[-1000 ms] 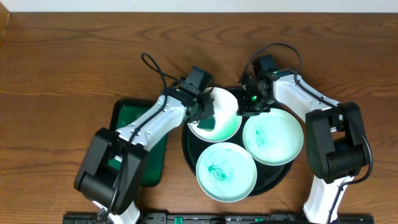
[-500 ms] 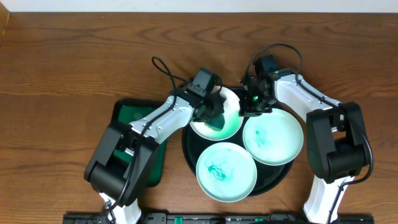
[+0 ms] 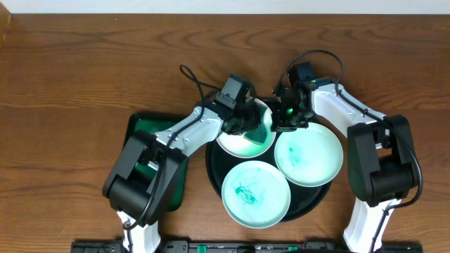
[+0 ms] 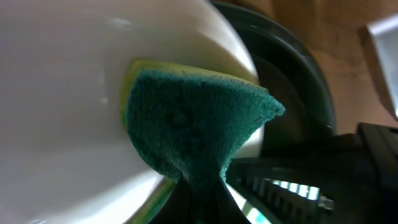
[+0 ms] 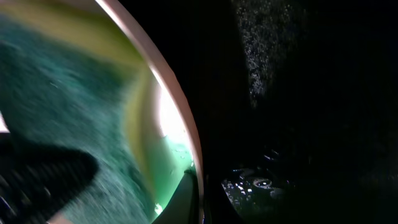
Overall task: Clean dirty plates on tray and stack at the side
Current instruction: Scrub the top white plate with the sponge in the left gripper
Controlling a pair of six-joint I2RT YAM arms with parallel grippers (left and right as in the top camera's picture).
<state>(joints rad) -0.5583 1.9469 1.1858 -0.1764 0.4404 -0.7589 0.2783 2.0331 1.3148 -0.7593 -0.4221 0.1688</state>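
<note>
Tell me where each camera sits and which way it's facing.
Overhead: above the table, facing straight down on the black tray, three plates, both arms.
Left wrist: looks along the left gripper at its sponge on the rear plate.
Right wrist: close on that plate's rim, dark tray beyond; the right gripper barely shows.
Shared: all three show the rear plate.

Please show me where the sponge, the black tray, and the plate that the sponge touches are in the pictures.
sponge [image 4: 193,118]: left wrist view, middle of its green face.
black tray [image 3: 213,169]: overhead view, bare left edge.
plate [image 3: 242,146]: overhead view, its lower inside part.
</note>
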